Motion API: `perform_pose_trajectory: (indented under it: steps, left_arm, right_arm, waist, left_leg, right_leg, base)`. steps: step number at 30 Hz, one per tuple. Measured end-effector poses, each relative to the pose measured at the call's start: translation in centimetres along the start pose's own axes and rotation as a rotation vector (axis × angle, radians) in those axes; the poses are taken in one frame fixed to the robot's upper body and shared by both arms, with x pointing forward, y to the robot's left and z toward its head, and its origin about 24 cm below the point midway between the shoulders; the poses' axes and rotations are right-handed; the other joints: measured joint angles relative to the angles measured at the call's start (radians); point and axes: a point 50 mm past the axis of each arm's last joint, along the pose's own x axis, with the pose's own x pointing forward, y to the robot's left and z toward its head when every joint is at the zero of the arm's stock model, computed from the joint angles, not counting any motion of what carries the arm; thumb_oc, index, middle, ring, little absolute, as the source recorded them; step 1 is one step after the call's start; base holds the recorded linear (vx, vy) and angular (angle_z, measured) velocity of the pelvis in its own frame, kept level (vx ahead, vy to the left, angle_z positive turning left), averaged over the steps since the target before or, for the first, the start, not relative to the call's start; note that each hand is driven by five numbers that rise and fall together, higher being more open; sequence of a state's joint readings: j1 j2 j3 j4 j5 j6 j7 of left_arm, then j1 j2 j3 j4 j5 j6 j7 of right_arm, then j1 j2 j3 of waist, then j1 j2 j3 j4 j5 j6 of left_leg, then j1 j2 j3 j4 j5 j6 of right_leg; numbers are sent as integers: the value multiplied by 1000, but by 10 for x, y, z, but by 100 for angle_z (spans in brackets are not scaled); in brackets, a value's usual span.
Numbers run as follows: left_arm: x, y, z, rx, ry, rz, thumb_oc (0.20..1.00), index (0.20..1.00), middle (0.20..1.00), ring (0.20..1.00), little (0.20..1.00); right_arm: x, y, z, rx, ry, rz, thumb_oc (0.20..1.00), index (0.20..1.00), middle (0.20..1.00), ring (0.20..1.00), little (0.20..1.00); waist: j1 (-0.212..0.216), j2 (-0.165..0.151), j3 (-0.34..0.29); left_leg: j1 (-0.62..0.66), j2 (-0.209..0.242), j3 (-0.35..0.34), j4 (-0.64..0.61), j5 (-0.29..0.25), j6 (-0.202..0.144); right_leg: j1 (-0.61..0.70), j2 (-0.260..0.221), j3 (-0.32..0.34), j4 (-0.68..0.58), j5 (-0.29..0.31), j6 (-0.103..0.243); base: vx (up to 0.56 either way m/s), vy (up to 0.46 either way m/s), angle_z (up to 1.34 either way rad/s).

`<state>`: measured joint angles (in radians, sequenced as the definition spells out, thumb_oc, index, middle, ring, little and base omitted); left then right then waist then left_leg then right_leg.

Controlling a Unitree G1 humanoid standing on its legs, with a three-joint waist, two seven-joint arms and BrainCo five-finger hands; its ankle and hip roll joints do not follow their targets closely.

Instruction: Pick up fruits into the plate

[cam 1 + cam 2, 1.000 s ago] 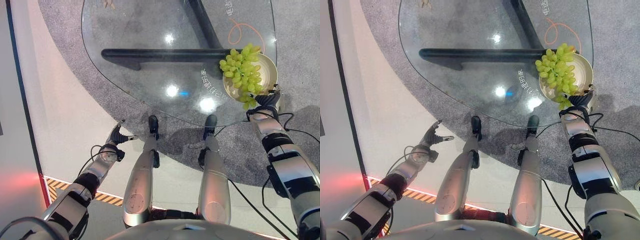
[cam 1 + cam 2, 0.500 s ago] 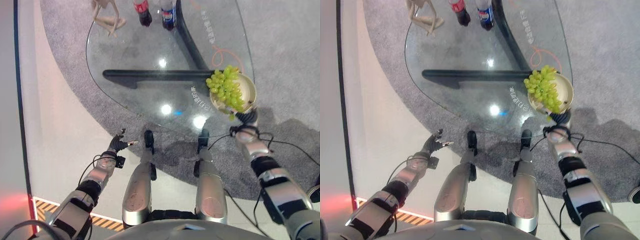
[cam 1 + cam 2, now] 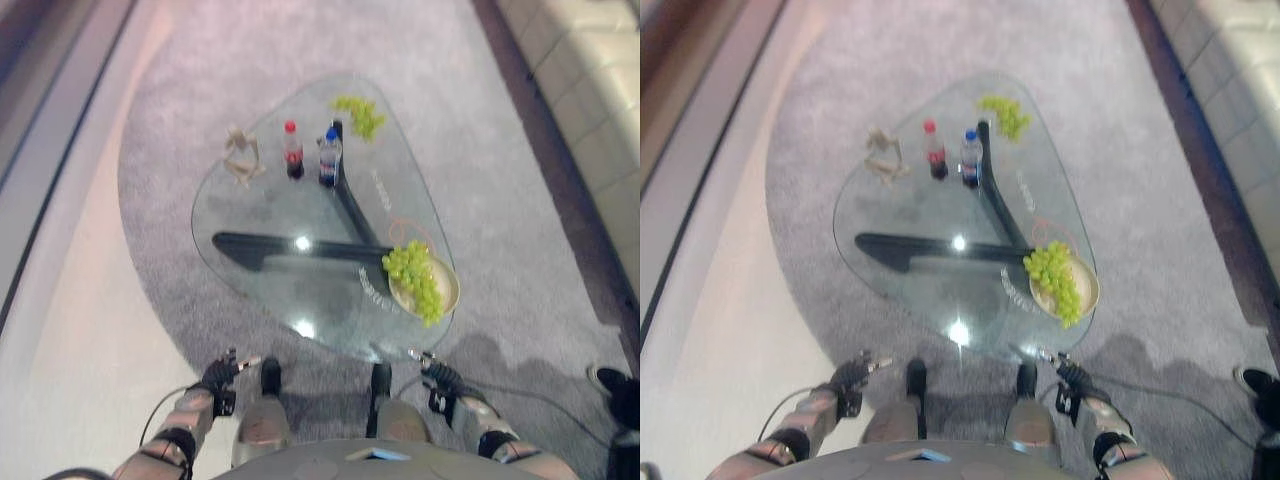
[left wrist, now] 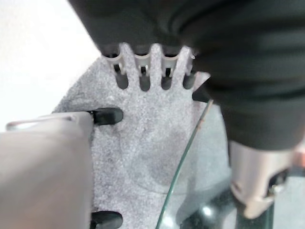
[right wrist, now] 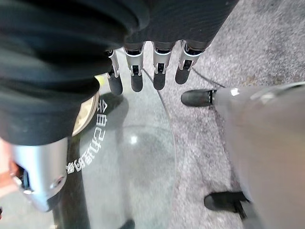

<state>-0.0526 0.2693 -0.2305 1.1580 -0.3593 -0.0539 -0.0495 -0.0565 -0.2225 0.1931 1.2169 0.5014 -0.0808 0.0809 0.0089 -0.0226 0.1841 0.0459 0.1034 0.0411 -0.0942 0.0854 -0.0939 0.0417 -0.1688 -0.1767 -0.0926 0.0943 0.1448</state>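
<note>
Plate (image 3: 446, 290) with grapes (image 3: 413, 276) at worktop (image 3: 270, 210) 4 o'clock edge; second bunch (image 3: 361, 115) at 12. Left hand (image 3: 221, 372) and right hand (image 3: 436, 373) low off near edge, fingers straight, empty.

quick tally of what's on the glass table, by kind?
Grape bunches: 2, one on the plate, one loose at the far end
Bottles: 2, red-capped and blue-capped
Plate: 1
Pale figurine: 1
Total: 6
</note>
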Motion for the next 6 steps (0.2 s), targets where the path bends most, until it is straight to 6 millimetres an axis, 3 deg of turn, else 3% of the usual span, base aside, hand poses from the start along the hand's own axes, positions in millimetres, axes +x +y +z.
perform_pose_trajectory:
  steps: [3, 6]
  left_arm:
    - [-4, -5, -24, -8, 86, -30, 1000, 1000, 1000, 1000, 1000]
    - [-7, -6, -38, -5, 143, -40, 1000, 1000, 1000, 1000, 1000]
  right_arm:
    - [-5, -4, -25, -9, 93, -18, 1000, 1000, 1000, 1000, 1000]
    - [-6, -8, -27, -33, 110, -26, 1000, 1000, 1000, 1000, 1000]
  waist:
    - [3, 10, -67]
    - [-1, 20, -82]
  left_leg:
    - [20, 0, 1, 0, -8, 1]
    - [36, 1, 1, -1, -9, 2]
  right_leg:
    - [18, 0, -1, 0, -8, -1]
    - [37, 0, -1, -1, -9, -1]
  base:
    - [81, 41, 0]
    - [54, 37, 1]
